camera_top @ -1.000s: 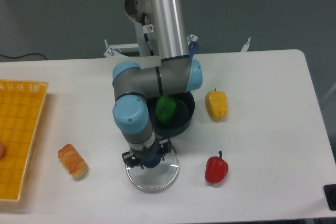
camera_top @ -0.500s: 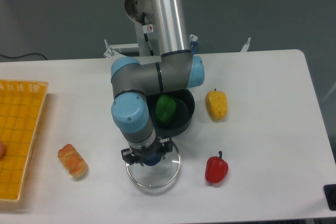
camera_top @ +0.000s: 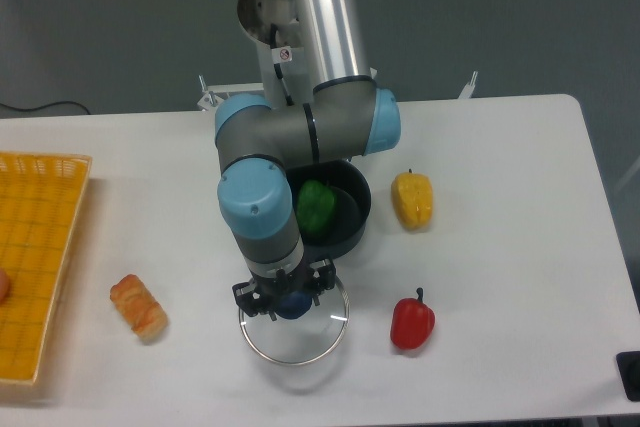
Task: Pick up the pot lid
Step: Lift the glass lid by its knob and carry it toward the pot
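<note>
I've got the hand [camera_top: 289,291] closed on the blue knob [camera_top: 294,306] of the pot lid [camera_top: 305,338], which looks just off the worktop [camera_top: 510,257] beside the black pot [camera_top: 349,215], so grasp done, likely only some more lift left.

The lid knob [camera_top: 294,305] is blue, the pot [camera_top: 343,240] black.
</note>
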Available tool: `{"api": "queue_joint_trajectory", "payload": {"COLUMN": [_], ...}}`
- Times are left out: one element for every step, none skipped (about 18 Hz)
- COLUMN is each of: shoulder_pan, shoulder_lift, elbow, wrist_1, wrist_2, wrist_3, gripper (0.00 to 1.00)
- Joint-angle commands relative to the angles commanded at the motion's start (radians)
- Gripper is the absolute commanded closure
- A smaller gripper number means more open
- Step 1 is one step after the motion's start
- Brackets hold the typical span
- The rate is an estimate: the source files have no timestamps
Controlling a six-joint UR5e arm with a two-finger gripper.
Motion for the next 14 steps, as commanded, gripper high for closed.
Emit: {"api": "queue_joint_trajectory", "payload": {"shoulder_pan": [0.000,0.000,0.002,0.000,0.000,0.000,0.000,0.002,0.003,0.014,0.026,0.031,0.032,0.037], "shoulder_lift": [0.006,0.015,0.021,0.031,0.040,0.044,0.055,0.066,0.080,0.093,0.109,0.120,0.124,0.133], "elbow": [0.002,0.003,0.006,0.006,0.006,0.005,0.005,-0.001,-0.005,-0.008,-0.008,-0.009,-0.012,-0.012], "wrist_1": [-0.031,-0.061,-0.086,-0.110,-0.132,-0.149,-0.160,-0.166,-0.169,-0.169,-0.172,-0.181,-0.195,-0.216], "wrist_2": [0.000,-0.002,-0.003,-0.003,-0.003,-0.002,-0.003,-0.005,-0.011,-0.026,-0.049,-0.061,-0.058,-0.057], "wrist_3": [0.008,0.024,0.061,0.105,0.144,0.172,0.193,0.224,0.276,0.332,0.369,0.391,0.413,0.448], "gripper": [0.53,0.53,0.53,0.53,0.53,0.53,0.53,0.53,0.53,0.53,0.53,0.53,0.53,0.53]}}
